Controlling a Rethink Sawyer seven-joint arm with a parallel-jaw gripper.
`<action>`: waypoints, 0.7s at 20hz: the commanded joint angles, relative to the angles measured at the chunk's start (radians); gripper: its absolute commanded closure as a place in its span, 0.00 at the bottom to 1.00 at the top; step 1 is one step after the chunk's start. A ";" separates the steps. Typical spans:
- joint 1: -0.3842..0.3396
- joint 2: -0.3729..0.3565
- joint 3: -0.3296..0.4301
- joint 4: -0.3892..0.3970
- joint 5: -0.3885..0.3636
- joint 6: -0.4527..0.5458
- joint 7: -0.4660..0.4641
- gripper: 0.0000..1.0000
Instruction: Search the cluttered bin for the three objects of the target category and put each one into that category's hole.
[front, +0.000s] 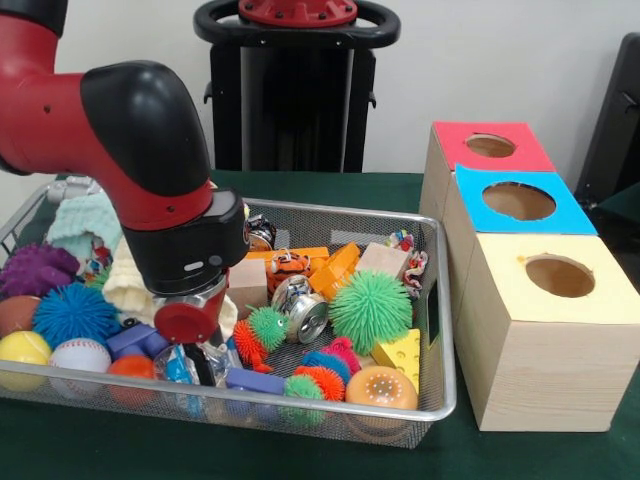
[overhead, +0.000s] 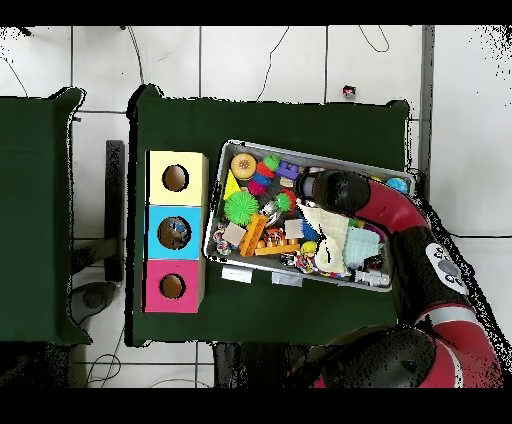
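The bin (front: 441, 330) is a silver wire-mesh basket full of toys, also in the overhead view (overhead: 300, 278). My gripper (front: 190, 362) is lowered into its near left part, among a blue block (front: 135, 340), an orange ball (front: 130, 366) and small spiky balls (front: 262, 330). The arm hides its tips, and in the overhead view only the arm's end (overhead: 330, 187) shows. Three wooden boxes stand beside the bin, each with a round hole: red top (front: 490, 146), blue top (front: 516, 201), yellow top (front: 557, 276).
The bin also holds a large green spiky ball (front: 370, 310), a cheese wedge (front: 398, 352), an orange dotted ball (front: 381, 387), a metal can (front: 303, 310), a baseball (front: 80, 354), a blue spiky ball (front: 72, 312) and cloths (front: 85, 225). A black chair (front: 615, 120) stands at the right.
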 joint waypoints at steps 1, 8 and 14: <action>-0.133 0.079 0.057 -0.168 -0.087 -0.094 -0.275 0.00; -0.236 0.120 0.116 -0.259 -0.100 -0.013 -0.339 0.00; -0.265 0.138 0.134 -0.317 -0.113 0.029 -0.337 1.00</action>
